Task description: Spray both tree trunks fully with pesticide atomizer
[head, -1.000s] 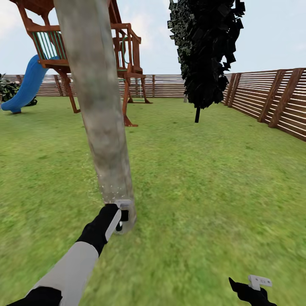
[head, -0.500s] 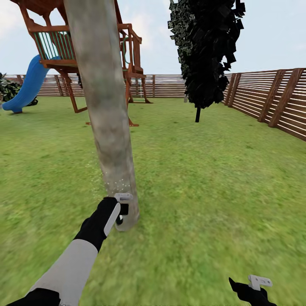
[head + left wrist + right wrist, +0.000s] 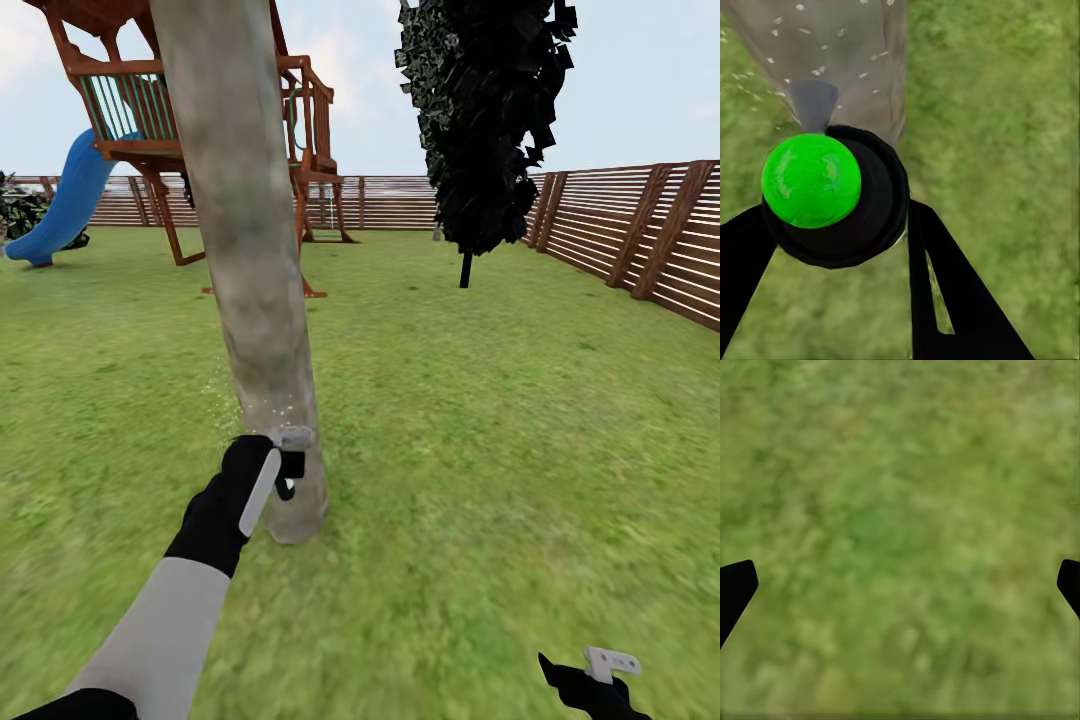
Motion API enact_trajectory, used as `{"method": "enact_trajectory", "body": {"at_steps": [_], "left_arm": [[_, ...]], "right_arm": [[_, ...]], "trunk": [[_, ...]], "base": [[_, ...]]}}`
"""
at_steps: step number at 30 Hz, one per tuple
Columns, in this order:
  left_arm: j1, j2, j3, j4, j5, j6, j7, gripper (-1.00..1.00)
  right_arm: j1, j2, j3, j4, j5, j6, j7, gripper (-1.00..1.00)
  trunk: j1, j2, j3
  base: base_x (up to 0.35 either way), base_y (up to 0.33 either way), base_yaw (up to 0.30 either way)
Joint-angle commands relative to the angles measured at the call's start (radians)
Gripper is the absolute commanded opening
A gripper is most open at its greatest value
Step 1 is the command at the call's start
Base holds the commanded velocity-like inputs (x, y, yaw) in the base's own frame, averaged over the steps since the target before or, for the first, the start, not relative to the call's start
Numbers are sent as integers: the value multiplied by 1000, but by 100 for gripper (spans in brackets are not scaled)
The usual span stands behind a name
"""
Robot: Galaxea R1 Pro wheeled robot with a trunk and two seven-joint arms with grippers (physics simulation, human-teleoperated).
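Note:
The thick mottled grey-brown tree trunk [image 3: 250, 260] rises through the head view's left half, leaning slightly. Low against it, my left gripper [image 3: 287, 462] is shut on the pesticide atomizer [image 3: 290, 478], a small black bottle pointing at the bark. In the left wrist view the atomizer [image 3: 874, 217] shows a bright green round cap, held between the black fingers [image 3: 945, 300] and aimed at the trunk [image 3: 847, 45]. Whitish pesticide specks [image 3: 270, 408] float on the bark just above the gripper. My right gripper [image 3: 600, 668] hangs open low over the grass, holding nothing.
A wooden play tower [image 3: 300, 110] with a blue slide [image 3: 65, 200] stands behind the trunk. A black-leaved tree [image 3: 485, 120] with a thin trunk stands further back right. The brown slat fence [image 3: 640, 235] rings the lawn [image 3: 520, 420], with open grass to the right.
My left gripper has risen a little up the trunk with the atomizer, and the mist of specks sits higher on the bark. The view shifted slightly at first. The right gripper has not moved.

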Motion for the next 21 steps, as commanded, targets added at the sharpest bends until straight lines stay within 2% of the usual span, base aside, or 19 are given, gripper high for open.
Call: {"method": "enact_trajectory", "body": {"at_steps": [1,2,4,6,9,10,13,14,15,16,19,20,21], "left_arm": [[-1,-2,0,-1,-8,2,0,-100],[0,1,1,-4,-9,5,-1,-100],[1,9,6,-62,-10,12,-1,-100],[3,45,11,-126,-11,20,-1,-100],[3,78,12,-133,-9,21,-1,-100],[3,78,11,-133,-9,21,-1,-100],[2,59,4,-135,-5,21,-1,-100],[1,47,3,-135,-4,21,-1,-100],[1,18,1,-135,-6,21,-1,-100],[2,4,0,-136,-7,21,-1,-100],[11,16,2,-136,-10,21,-1,-100],[15,27,4,-137,-11,21,-1,-100],[18,59,7,-137,-11,21,-1,-100]], "right_arm": [[0,0,0,0,0,0,0,100],[0,0,0,0,0,0,0,100],[0,0,0,0,0,0,0,100],[0,0,0,0,0,0,0,100],[0,0,-1,0,0,-1,0,100],[0,0,-1,0,0,-1,0,100],[0,0,-1,0,0,-1,0,100],[0,0,-1,0,0,-1,0,100],[0,0,-1,0,0,-1,0,100],[0,0,-1,0,0,-1,0,100],[0,0,-1,0,0,-1,0,100],[0,0,0,0,0,-1,0,100],[0,0,0,0,0,-1,0,100]], "trunk": [[0,0,0],[0,0,0],[0,0,0],[0,0,0],[0,0,0],[0,0,0],[0,0,0],[0,0,0],[0,0,0],[0,0,0],[0,0,0],[0,0,0],[0,0,0]], "base": [[0,0,0],[0,0,0],[0,0,0],[0,0,0],[0,0,0],[0,0,0],[0,0,0],[0,0,0],[0,0,0],[0,0,0],[0,0,0],[0,0,0],[0,0,0]]}}
